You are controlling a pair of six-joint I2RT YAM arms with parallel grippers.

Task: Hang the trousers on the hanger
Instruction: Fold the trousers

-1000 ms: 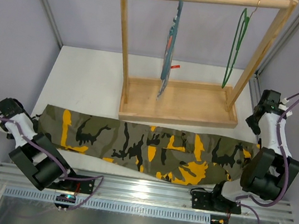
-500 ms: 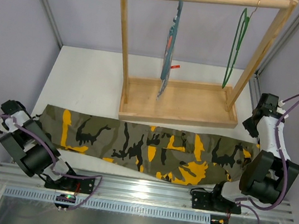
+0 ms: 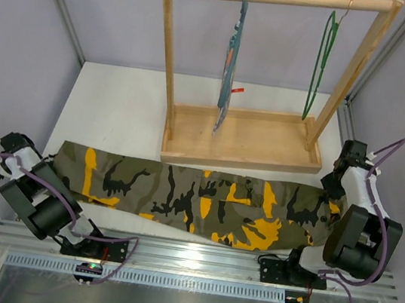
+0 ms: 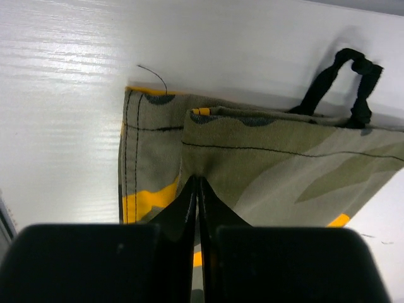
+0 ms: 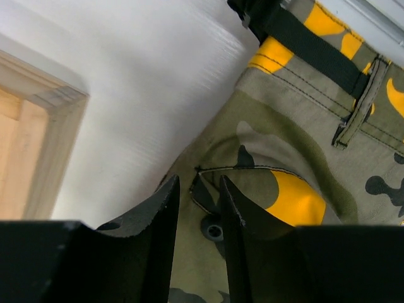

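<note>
The camouflage trousers (image 3: 196, 196) lie flat across the table's near side, legs to the left and waist to the right. My left gripper (image 4: 197, 181) is shut, its tips pinching the edge of the upper leg hem (image 4: 265, 164). A black cord loop (image 4: 341, 82) sticks out past the hem. My right gripper (image 3: 332, 185) hovers open over the waist end. In the right wrist view its fingers (image 5: 197, 180) straddle the pocket corner of the trousers (image 5: 284, 145), near a dark button (image 5: 211, 230). The green wire hanger (image 3: 320, 62) hangs from the rack's rod at the right.
The wooden rack (image 3: 242, 138) stands behind the trousers, its base corner (image 5: 38, 95) close to my right gripper. A blue-grey hanger with striped cloth (image 3: 232, 57) hangs mid-rod. Grey walls close in on both sides, and a metal rail (image 3: 194, 261) runs along the near edge.
My left arm swung in over the leg end and its gripper closed on the hem. My right gripper came down and nearer, toward the waist.
</note>
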